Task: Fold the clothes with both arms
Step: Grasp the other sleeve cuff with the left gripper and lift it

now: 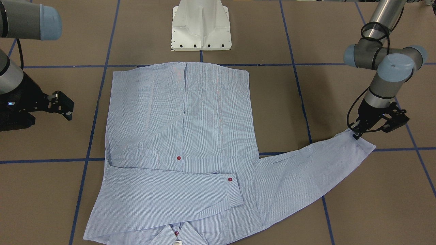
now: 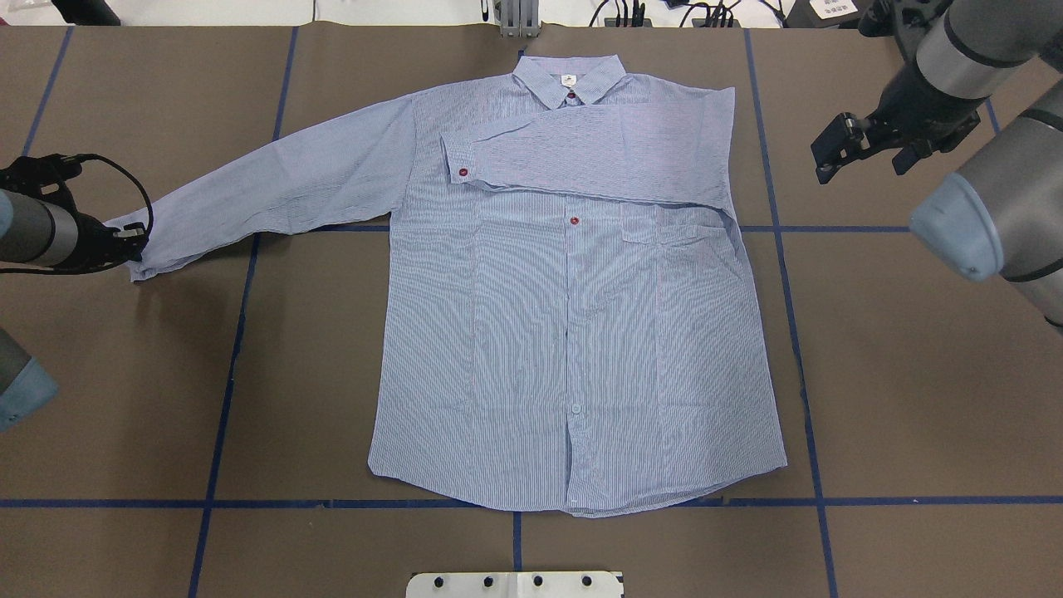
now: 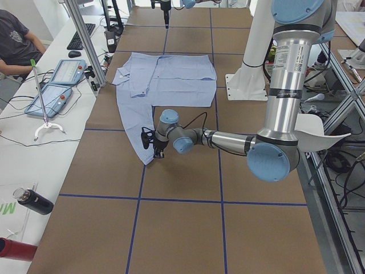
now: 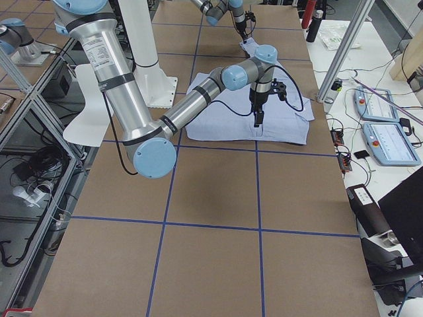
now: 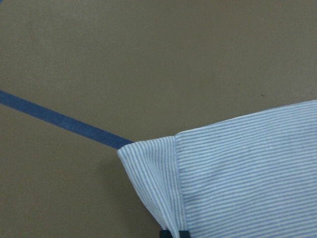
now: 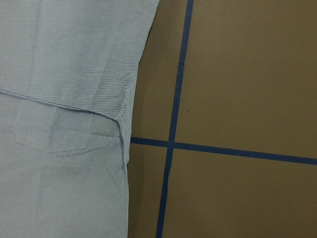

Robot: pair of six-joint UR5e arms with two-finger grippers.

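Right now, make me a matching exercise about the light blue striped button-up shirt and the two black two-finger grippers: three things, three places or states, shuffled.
1. black left gripper
2. black right gripper
3. folded sleeve with red cuff button

A. lies across the shirt chest
B. open, over the bare brown table
C. shut on the outstretched sleeve's cuff

Pairs: 1-C, 2-B, 3-A.

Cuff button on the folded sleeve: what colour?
The button is dark red, clearest in the overhead view.
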